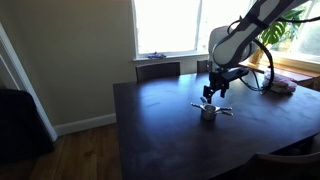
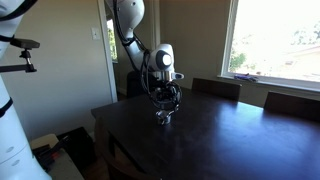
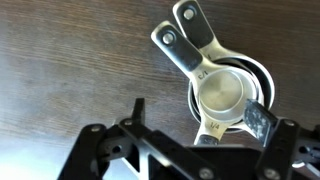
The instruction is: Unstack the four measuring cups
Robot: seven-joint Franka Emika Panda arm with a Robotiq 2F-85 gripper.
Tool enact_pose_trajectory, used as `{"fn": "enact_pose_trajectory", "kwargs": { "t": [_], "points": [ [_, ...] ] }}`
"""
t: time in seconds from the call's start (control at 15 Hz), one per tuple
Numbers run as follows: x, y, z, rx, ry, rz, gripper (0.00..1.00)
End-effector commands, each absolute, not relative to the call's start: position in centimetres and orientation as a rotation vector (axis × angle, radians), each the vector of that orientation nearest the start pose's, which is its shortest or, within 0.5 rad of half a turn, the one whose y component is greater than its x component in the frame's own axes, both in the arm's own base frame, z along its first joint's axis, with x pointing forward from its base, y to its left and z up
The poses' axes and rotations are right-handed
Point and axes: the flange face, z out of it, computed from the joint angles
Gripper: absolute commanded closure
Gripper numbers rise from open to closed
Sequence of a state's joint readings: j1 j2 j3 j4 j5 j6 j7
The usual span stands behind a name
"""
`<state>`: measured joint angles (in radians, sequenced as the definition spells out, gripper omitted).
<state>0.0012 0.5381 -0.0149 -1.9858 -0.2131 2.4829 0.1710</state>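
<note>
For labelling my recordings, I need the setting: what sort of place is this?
Probably a home dining room: a large dark wooden table, chairs standing at its edge, and a sunny window with a leafy plant nearby.

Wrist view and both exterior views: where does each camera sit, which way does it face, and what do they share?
An exterior view: off a corner of the dark table, facing the window; the arm enters from the right above the measuring cups.
An exterior view: beside the table, facing a wall; the arm enters from the top.
Wrist view: looks straight down on the measuring cups; open jaws at the bottom edge.
Shared: all show the measuring cups.
</note>
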Motion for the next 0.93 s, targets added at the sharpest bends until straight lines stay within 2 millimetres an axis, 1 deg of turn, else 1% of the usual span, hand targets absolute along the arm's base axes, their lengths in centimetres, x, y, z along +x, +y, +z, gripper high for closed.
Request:
{"fn": "enact_pose_trajectory", "kwargs": {
  "t": [0.0, 0.2, 0.47, 0.67, 0.87],
  "points": [
    [61.5, -0.8, 18.5, -3.237, 0.225, -0.067, 0.00],
    [62.5, -1.5, 18.3, -3.205, 0.377, -0.126, 0.00],
    [63.9, -1.9, 17.4, -3.177, 0.507, -0.181, 0.00],
    [64.9, -1.4, 16.6, -3.161, 0.556, -0.192, 0.00],
    [65.8, -0.3, 15.7, -3.157, 0.567, -0.196, 0.00]
  ]
}}
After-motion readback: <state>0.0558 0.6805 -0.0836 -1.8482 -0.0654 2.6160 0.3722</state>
